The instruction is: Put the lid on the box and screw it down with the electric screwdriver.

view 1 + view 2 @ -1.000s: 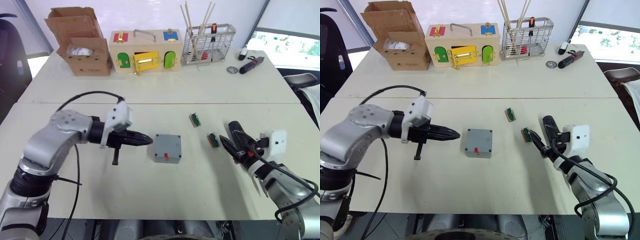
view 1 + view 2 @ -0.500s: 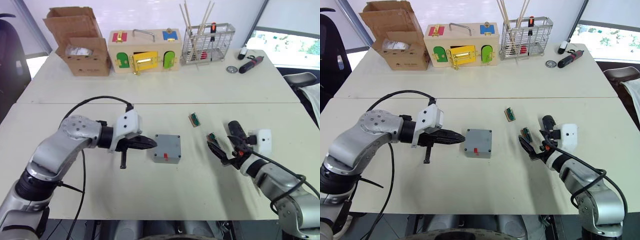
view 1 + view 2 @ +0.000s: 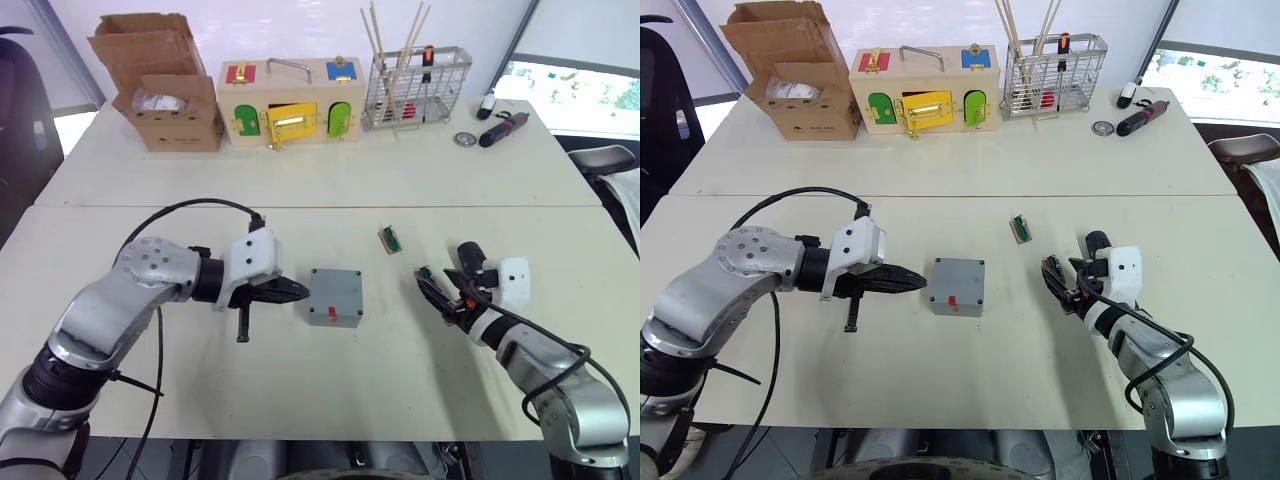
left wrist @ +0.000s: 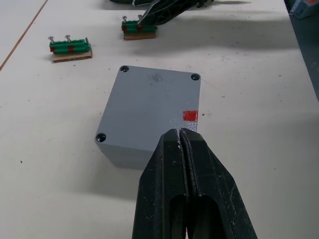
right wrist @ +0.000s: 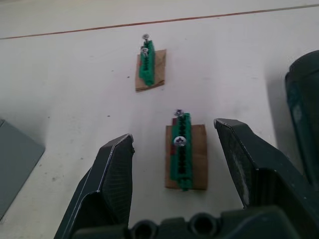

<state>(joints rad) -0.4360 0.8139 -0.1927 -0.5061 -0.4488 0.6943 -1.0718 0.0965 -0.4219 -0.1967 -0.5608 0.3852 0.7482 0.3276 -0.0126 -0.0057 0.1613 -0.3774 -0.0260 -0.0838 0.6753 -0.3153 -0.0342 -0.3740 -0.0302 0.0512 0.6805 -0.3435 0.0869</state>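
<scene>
Two green screw holders lie on the table, right of centre in the head views: one nearer the middle, the other between the spread fingers of the right gripper, whose jaws stand wide apart around it without touching. Each holder carries upright screws on a small brown card. The box sits at the centre of the frame with the lid already on it, flush, and a small red mark on its near side; dark, empty screw holes show in three visible corners. The left gripper points at the box from the left, its two fingers pressed together with nothing between them, tips just short of the box wall.

By my reading, the lid step is done and the job now concerns the screws. The electric screwdriver appears to stand just beside the right gripper at centre right, not held. Next, the right gripper would need to close gently on the holder, or leave it and take up the driver, while the left steadies the box.
</scene>
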